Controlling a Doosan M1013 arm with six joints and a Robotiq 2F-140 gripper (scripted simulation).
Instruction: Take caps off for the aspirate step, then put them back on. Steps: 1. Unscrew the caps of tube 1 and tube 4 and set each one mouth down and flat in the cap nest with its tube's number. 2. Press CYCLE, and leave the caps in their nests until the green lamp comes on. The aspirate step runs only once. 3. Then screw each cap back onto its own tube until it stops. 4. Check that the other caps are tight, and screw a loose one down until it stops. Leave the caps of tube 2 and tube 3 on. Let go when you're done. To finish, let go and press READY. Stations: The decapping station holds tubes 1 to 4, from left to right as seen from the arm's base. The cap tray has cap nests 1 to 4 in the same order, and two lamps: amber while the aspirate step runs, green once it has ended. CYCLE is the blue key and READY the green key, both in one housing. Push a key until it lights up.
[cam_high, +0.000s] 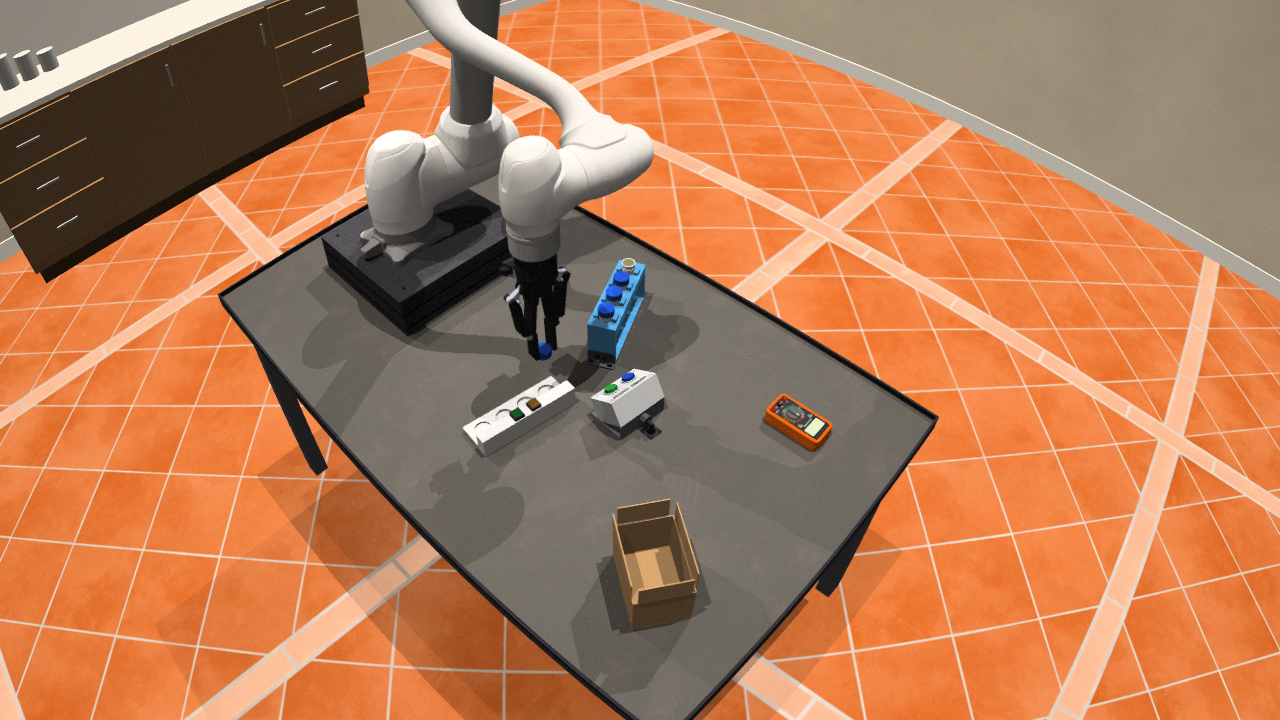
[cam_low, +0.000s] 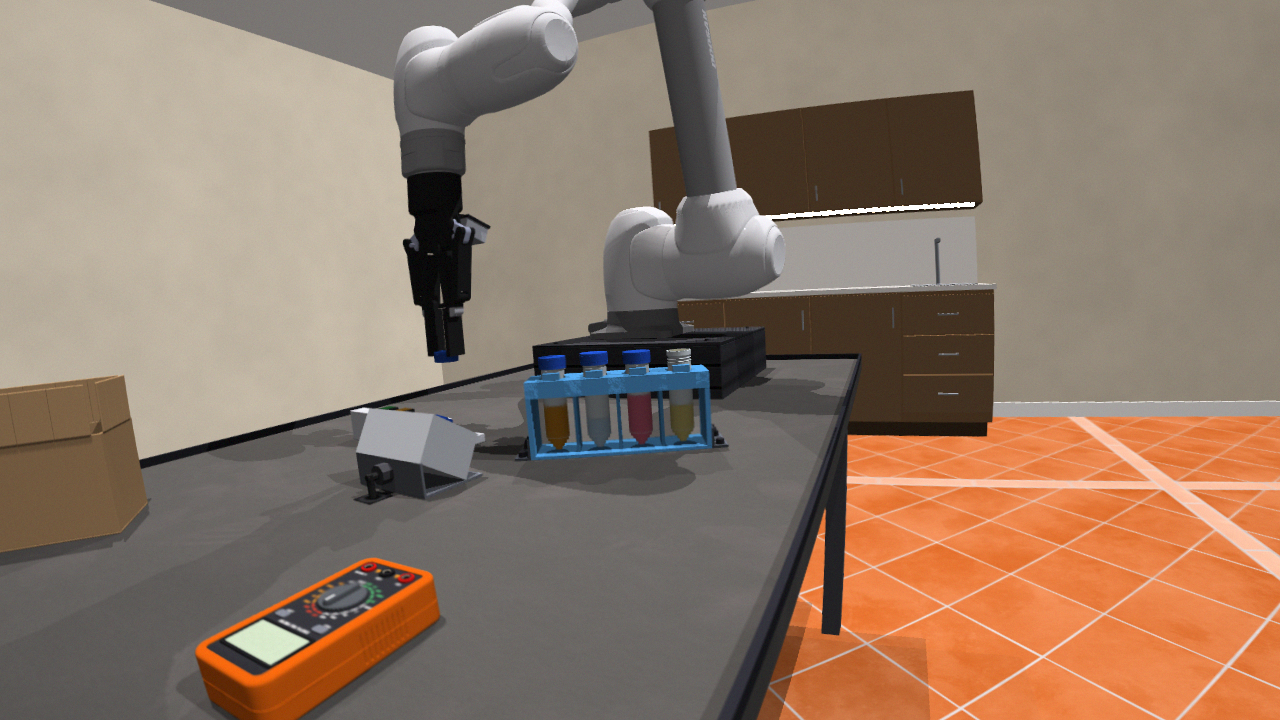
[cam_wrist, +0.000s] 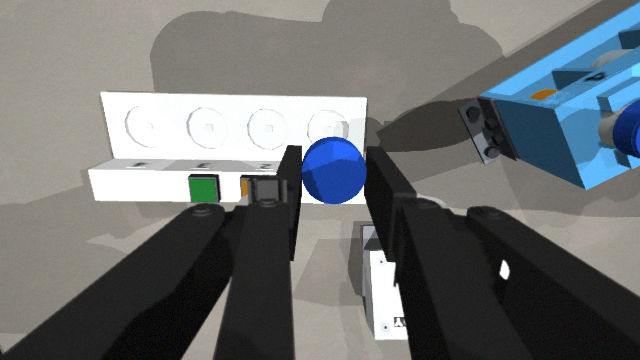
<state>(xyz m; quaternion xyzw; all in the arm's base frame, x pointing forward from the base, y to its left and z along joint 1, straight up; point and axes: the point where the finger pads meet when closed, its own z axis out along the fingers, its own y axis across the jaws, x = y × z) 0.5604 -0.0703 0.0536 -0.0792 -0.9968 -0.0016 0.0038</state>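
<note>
Blue cap (cam_wrist: 334, 170) pinched tight in the claw (cam_wrist: 334, 175), high above the table (cam_high: 429, 537)! Below and left of the claw, the white tray (cam_wrist: 235, 107) shows four bare nests and two lamps. Straight below, one key housing (cam_wrist: 385, 295). Off right, the rack (cam_low: 617, 386): four tubes, three capped, one open (cam_low: 680, 360).
</note>
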